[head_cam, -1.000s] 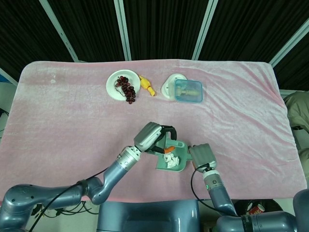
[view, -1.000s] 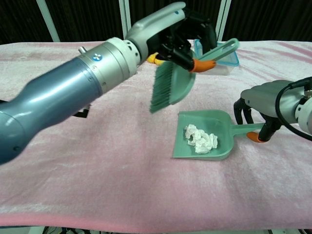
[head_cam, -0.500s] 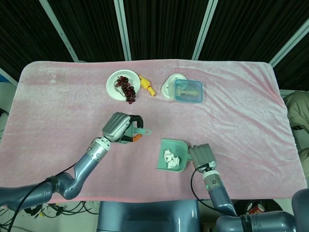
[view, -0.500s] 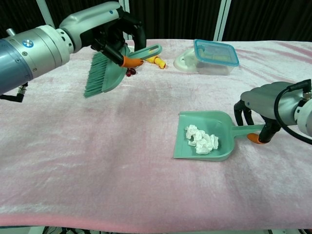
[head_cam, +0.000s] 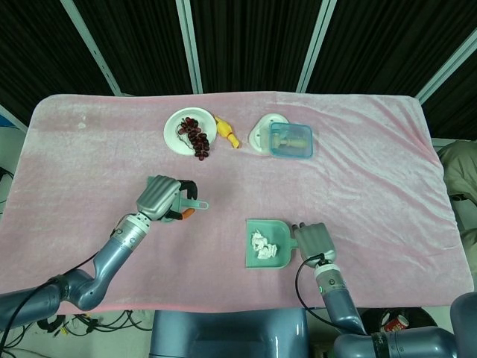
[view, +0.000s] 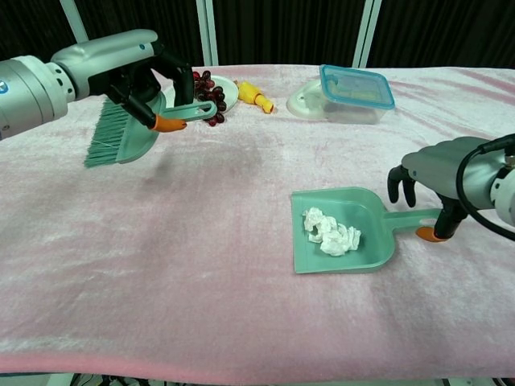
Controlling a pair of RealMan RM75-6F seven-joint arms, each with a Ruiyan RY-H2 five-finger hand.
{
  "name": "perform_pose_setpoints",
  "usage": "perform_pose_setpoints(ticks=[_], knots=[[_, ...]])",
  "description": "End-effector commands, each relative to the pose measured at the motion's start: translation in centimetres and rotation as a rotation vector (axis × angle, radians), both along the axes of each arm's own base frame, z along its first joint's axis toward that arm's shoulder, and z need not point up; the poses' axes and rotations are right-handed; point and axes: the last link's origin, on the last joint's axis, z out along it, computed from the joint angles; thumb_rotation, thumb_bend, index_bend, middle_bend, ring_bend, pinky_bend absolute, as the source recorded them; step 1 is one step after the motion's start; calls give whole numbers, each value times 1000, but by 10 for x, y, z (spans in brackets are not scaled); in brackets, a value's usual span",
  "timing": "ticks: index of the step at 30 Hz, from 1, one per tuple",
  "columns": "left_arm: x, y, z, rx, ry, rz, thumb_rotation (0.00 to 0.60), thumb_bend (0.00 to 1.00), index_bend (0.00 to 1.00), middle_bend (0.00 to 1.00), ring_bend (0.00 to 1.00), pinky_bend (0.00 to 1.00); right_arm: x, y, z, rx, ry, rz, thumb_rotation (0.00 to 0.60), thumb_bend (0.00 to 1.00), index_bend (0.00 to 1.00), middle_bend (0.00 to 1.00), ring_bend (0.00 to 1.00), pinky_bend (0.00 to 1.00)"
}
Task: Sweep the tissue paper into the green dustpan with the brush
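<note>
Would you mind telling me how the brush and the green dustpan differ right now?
The brush is held in the air by the left hand, while the green dustpan lies flat on the pink cloth with the right hand at its handle. The brush carries nothing; the dustpan holds the crumpled tissue paper. Both are green.

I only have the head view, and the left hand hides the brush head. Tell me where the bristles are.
Observer: In the chest view the brush is up in the air in the left hand, bristles pointing left and clear of the pink cloth.
Operator: Now tell me what the right hand's fingers are doing.
Observer: The right hand has its fingers open at the handle of the green dustpan. The hand's orange fingertip shows just beneath them.
</note>
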Motion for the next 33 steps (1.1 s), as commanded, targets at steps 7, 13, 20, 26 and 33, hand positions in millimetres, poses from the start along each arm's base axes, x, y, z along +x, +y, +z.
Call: perform_pose_setpoints(ticks=[7,13,20,26,33], knots=[[-18,-12,-1,-29,127,18,600,391,651,682,870,1000,0,4,5,-12,-20,-5,600,143,75,186,682,780],[-29,-16,-10,-58,333,0,600,391,646,681,871,1000,1,5,12,-24,-41,-3,600,143,74,186,682,781],[-39,-24,-30,-72,416,56,600,351,597,653,870,1000,0,6,23,-37,-51,-3,600,143,74,186,682,781],[-46,-31,-47,-77,418,122,600,302,561,609,870,1000,-1,5,31,-44,-62,0,600,143,73,186,682,781],[-43,-34,-49,-40,432,133,600,152,396,454,870,1000,-1,6,38,-48,-75,6,600,143,74,186,682,781]])
